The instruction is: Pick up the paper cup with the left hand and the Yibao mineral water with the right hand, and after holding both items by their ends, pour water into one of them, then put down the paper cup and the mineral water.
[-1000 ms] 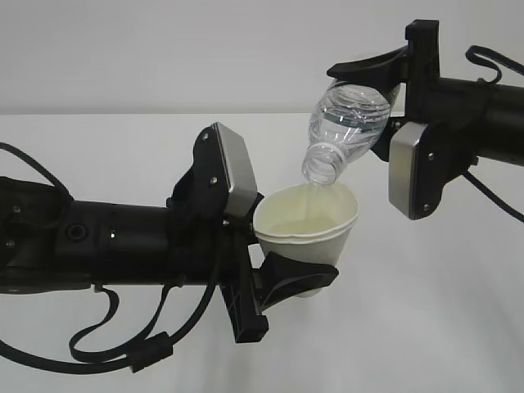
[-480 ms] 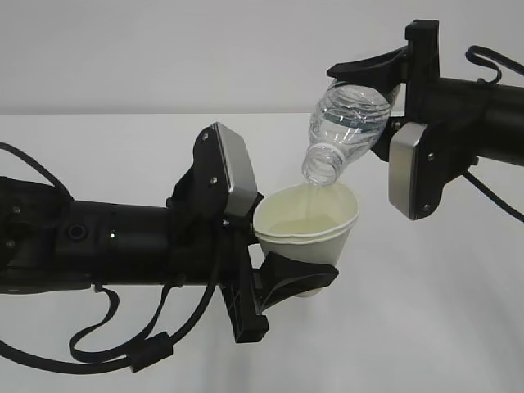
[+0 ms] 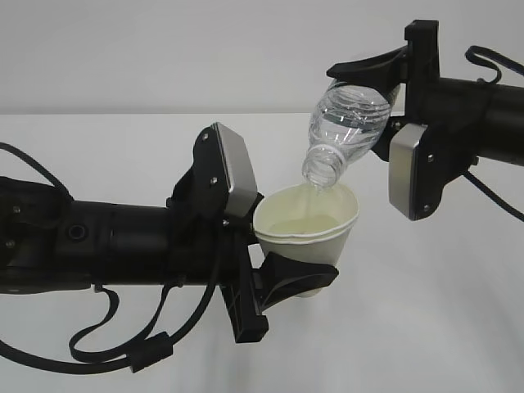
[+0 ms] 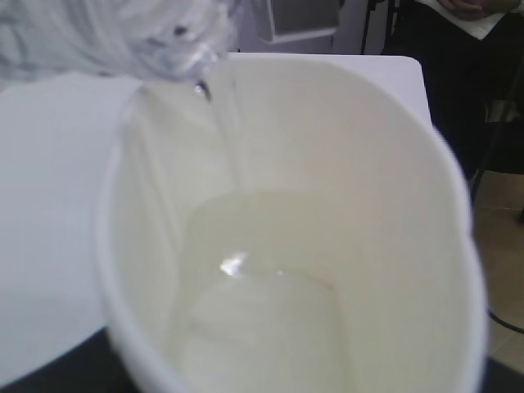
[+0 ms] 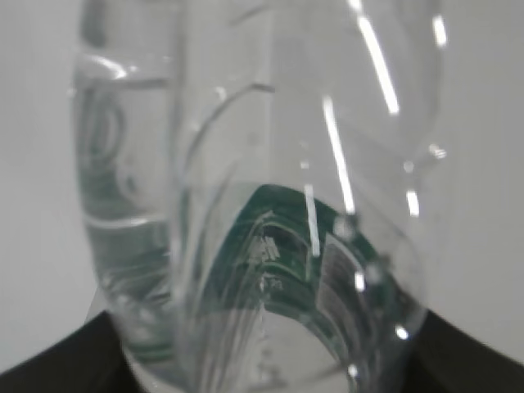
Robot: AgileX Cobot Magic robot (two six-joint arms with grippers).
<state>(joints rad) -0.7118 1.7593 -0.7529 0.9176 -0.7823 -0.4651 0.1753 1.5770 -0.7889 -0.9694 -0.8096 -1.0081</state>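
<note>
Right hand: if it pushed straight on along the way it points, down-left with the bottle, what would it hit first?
The Yibao mineral water in the right hand would lead; its mouth would likely meet the paper cup, probably the inner wall. Depth is uncertain.

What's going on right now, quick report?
Left gripper holds paper cup. Right gripper holds tilted water bottle, mouth over cup, thin stream pouring in. Nothing in the way.

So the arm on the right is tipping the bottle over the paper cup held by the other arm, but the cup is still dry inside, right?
Not quite. The paper cup is not dry: the left wrist view shows water pooled in its bottom and a thin stream running in. The rest holds: the right hand tips the Yibao mineral water over the cup held by the left hand.
</note>
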